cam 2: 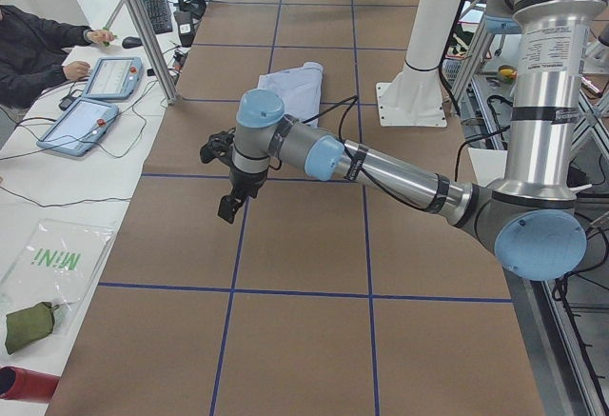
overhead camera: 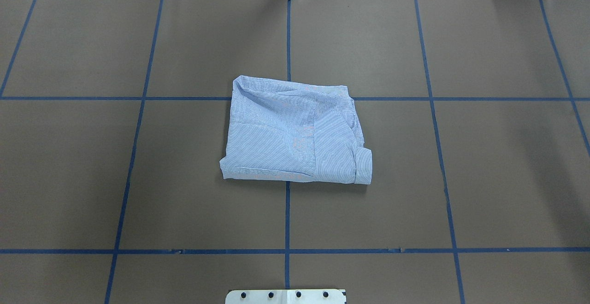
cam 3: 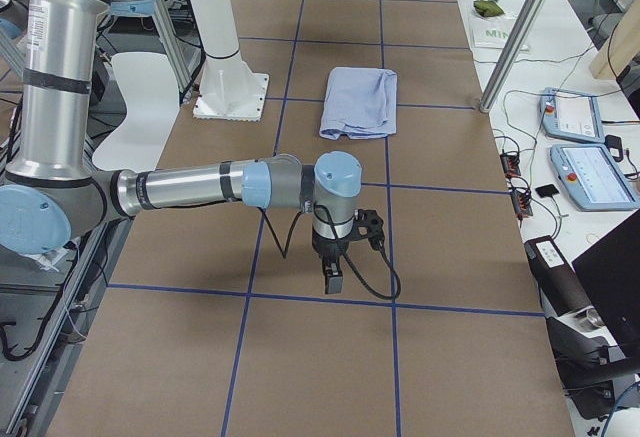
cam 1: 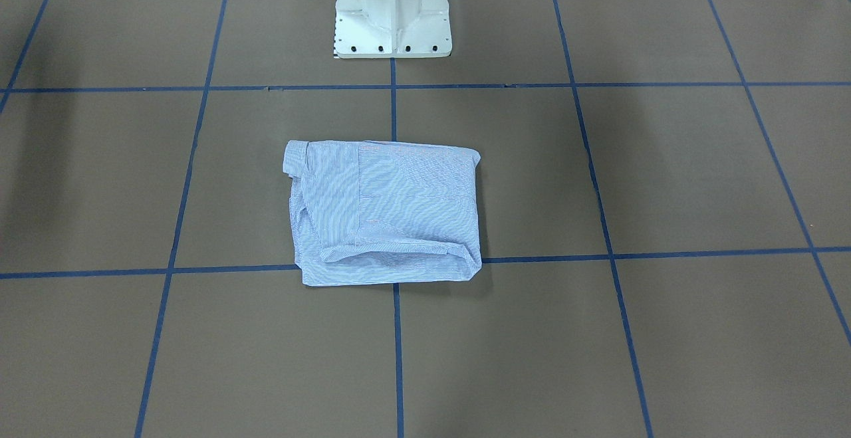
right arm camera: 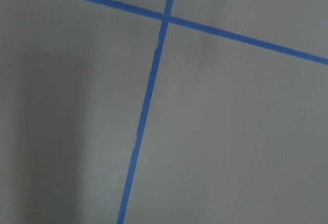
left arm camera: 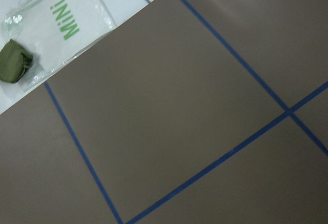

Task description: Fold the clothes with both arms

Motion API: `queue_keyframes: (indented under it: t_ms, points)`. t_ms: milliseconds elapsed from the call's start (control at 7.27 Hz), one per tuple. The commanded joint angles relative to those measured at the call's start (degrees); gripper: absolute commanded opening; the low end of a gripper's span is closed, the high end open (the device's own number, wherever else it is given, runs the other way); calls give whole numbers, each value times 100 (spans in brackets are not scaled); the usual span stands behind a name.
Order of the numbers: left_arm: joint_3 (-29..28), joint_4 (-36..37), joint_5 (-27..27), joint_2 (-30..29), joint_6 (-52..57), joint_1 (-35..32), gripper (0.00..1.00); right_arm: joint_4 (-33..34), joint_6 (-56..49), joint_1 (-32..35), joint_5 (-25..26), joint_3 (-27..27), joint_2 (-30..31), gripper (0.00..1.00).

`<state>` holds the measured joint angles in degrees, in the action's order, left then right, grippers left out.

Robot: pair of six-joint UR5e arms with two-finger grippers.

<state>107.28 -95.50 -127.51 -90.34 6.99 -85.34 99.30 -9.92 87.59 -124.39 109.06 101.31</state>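
The light blue-and-white striped shirt point(cam 1: 385, 215) lies folded into a compact rectangle at the middle of the brown table point(overhead camera: 138, 179), and nothing touches it. It also shows in the overhead view point(overhead camera: 295, 131) and in both side views point(cam 2: 295, 83) point(cam 3: 358, 102). My left gripper point(cam 2: 228, 208) hangs over bare table, well away from the shirt. The right gripper point(cam 3: 333, 282) hangs over bare table at the opposite end. Both show only in the side views, so I cannot tell whether they are open or shut. Both wrist views show the table and blue tape lines, and the left one also shows the clear bag and the green pouch.
The white pedestal point(cam 1: 392, 19) stands behind the shirt. A side table along the far edge holds two teach pendants point(cam 2: 81, 121), a clear bag marked MINI point(left arm camera: 56, 24) and a green pouch point(left arm camera: 14, 61). A seated person point(cam 2: 33, 49) is there. An aluminium post point(cam 2: 143, 26) rises at the table edge.
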Motion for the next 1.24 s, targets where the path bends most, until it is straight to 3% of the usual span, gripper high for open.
queue_keyframes:
  t_ms: [0, 138, 413, 688, 1101]
  points:
    - [-199, -92, -63, 418, 248, -263, 100, -16, 156, 22, -146, 19, 126, 100]
    - [-242, -13, -63, 560, 659, -272, 100, -24, 166, 22, -260, 10, 100, 100]
    - [-408, 581, -640, 843, 698, -272, 100, -16, 166, 22, -331, 19, 91, 100]
    - [-323, 532, -687, 1307, 716, -290, 100, -16, 157, 22, -340, 19, 91, 100]
    - [-321, 524, -652, 1020, 488, -412, 100, -24, 157, 22, -480, 54, 91, 100]
